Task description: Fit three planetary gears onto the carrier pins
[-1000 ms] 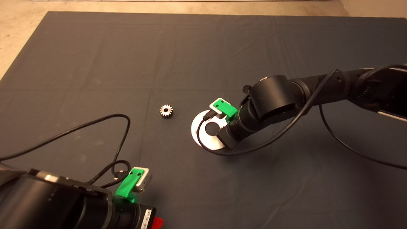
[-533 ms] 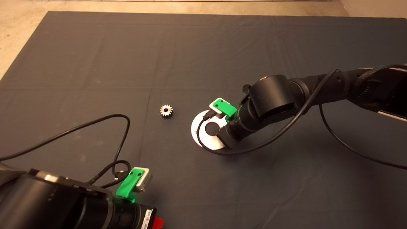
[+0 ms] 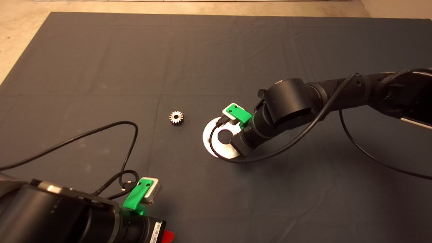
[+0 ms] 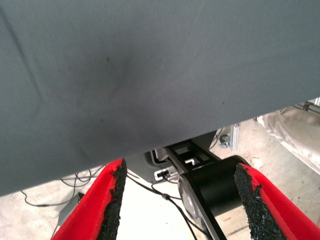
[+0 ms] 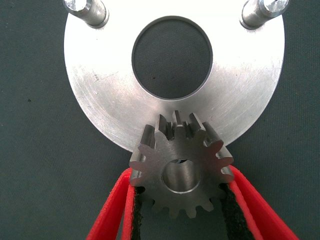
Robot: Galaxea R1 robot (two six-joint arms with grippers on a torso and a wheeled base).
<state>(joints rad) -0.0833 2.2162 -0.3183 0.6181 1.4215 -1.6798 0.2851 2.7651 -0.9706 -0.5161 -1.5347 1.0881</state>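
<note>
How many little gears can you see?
2. One gear lies loose on the mat, left of the disc. The other gear is pinched in the right claw over the disc's edge. A third may be hidden.

Silvery-grey toothed gear (image 5: 181, 167) between red fingers (image 5: 112, 212) with black pads; beyond them a brushed silver disc (image 5: 100, 95) on dark grey mat (image 3: 101, 60).

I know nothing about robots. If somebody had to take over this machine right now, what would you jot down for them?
Right gripper: shut on a gear, held over the carrier disc at its near edge, by the third pin.
Left gripper: open, empty, parked at the mat's lower left.
Two pins stand bare.
One spare gear lies on the mat left of the disc; a third is not in view.
Done: no gear clearly seated. Left: all three.
</note>
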